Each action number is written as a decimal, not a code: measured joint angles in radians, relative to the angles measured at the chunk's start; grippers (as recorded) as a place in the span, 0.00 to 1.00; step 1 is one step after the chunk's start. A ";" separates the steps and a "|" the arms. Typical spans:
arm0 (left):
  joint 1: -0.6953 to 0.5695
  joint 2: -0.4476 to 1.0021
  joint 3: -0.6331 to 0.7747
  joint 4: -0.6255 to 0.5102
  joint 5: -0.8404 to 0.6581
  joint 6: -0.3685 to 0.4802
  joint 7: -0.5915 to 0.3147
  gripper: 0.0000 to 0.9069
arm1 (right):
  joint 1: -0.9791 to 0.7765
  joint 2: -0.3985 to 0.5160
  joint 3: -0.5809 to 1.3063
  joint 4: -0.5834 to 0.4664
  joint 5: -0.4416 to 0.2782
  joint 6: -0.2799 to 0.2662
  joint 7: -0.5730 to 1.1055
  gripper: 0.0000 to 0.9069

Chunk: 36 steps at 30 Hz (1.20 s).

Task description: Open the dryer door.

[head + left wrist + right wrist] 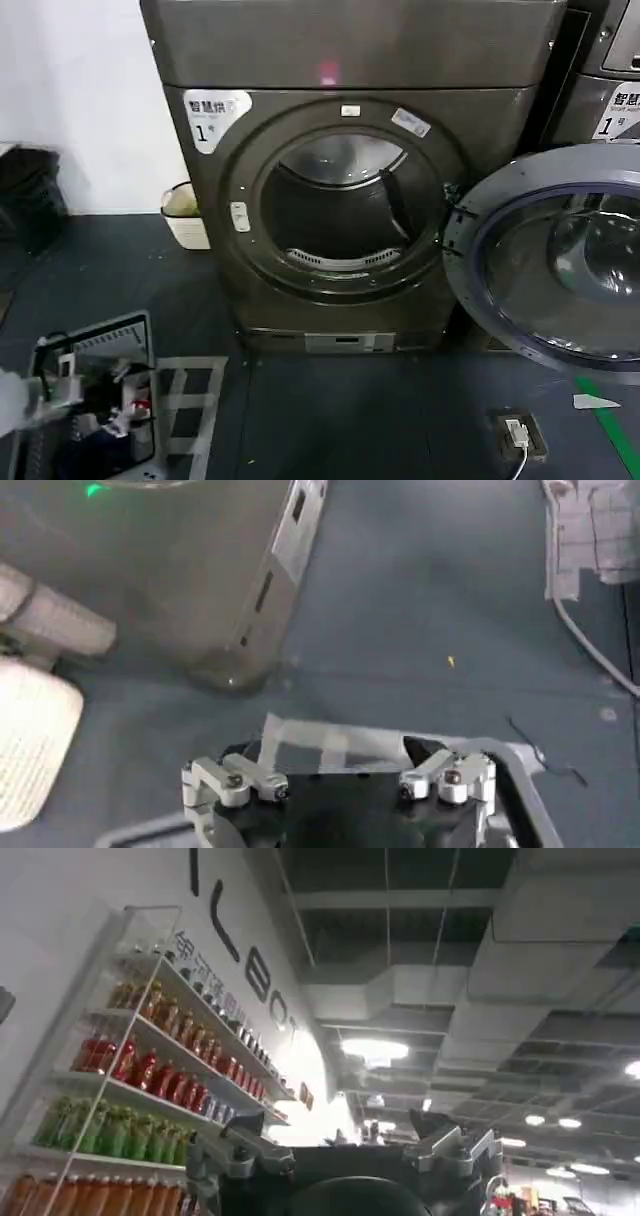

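i judge the task done: the dryer door (560, 260) hangs swung fully open beside the drum mouth (345, 215), while my left tool (340, 780) and right tool (350, 1153) both gape empty.

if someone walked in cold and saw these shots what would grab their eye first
The dryer door, swung wide open to the right of the machine, its grey-blue inner side and glass facing the head camera. Next, the bare drum opening at the centre of the dryer. The left hand hangs open over a grey basket, while the right hand, open, points up towards ceiling lights and shelves of bottles.
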<state>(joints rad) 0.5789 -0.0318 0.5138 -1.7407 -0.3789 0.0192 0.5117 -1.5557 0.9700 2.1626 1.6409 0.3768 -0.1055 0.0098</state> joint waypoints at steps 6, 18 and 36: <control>0.034 0.058 -0.005 -0.021 -0.015 0.070 0.033 1.00 | 0.000 -0.004 0.003 -0.005 -0.007 0.003 -0.002 1.00; 0.270 0.144 -0.220 -0.024 -0.002 0.109 0.061 1.00 | -0.002 0.002 0.004 -0.017 -0.010 0.017 -0.003 1.00; 0.341 0.162 -0.301 -0.014 -0.002 0.128 0.021 1.00 | 0.001 0.002 -0.003 -0.017 -0.008 0.021 -0.009 1.00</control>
<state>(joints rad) 0.9197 0.1298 0.2123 -1.7543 -0.3814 0.1470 0.5322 -1.5546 0.9720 2.1595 1.6238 0.3688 -0.0842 0.0008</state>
